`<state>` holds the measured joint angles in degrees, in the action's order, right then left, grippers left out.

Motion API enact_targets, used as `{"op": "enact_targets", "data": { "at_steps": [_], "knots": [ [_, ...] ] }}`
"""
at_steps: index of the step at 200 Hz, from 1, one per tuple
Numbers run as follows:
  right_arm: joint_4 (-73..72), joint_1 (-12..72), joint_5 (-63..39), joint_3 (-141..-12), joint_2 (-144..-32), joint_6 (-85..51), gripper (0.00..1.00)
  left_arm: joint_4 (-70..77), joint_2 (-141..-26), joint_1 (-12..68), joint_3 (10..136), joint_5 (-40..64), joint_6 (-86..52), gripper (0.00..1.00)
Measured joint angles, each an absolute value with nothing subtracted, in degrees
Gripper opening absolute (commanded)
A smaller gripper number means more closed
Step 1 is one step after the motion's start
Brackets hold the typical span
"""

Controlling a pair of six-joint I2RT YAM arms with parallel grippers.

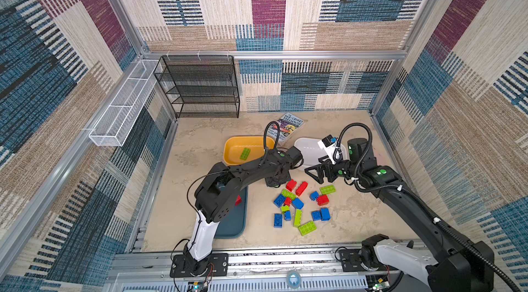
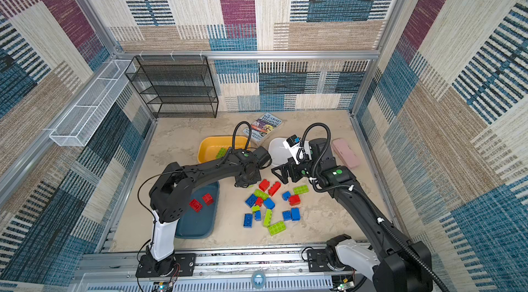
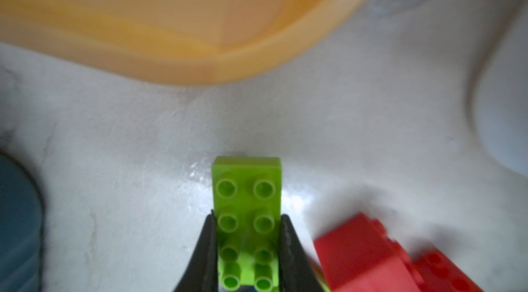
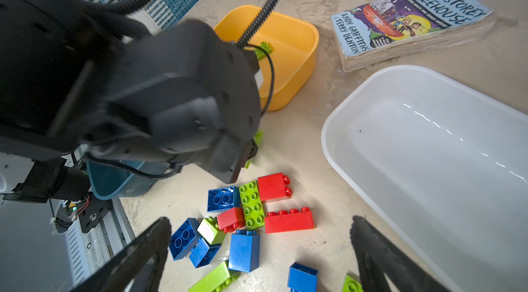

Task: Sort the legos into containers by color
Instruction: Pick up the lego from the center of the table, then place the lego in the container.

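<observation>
Loose bricks (image 1: 297, 203) are seen scattered on the table, two red ones (image 2: 195, 205) lying in the teal bin (image 2: 200, 227). Beyond, a green brick (image 3: 247, 190) is clamped in the left gripper (image 3: 248, 216) near the yellow bin (image 3: 200, 67); the right gripper (image 4: 261, 219) is spread wide above the pile, holding nothing, beside the white bin (image 4: 414, 147)
</observation>
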<state>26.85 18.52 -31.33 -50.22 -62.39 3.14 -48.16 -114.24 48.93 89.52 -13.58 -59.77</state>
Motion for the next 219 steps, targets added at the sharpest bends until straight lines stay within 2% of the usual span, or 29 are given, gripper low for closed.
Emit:
{"op": "enact_targets", "data": {
  "at_steps": [48,86,130,183,219],
  "knots": [
    [26.6,18.5,-34.3,-50.6,-63.0,3.1,0.99,-51.4,-101.5,47.7,87.6,-14.6,-49.2,0.23],
    [26.3,18.5,-38.2,-50.6,-63.1,3.0,0.99,-52.5,-97.8,37.7,87.4,-14.3,-38.8,0.23],
    [25.2,18.5,-40.8,-50.7,-63.7,1.8,0.99,-49.4,-107.4,27.6,93.8,-9.6,-28.5,0.24],
    [25.1,18.6,-41.4,-50.7,-63.5,0.9,0.99,-46.7,-120.0,24.9,103.8,-5.8,-20.9,0.26],
    [25.1,18.6,-41.4,-50.5,-63.4,0.7,0.99,-46.8,-121.4,23.0,104.7,-9.1,-17.9,0.27]
  ]
}}
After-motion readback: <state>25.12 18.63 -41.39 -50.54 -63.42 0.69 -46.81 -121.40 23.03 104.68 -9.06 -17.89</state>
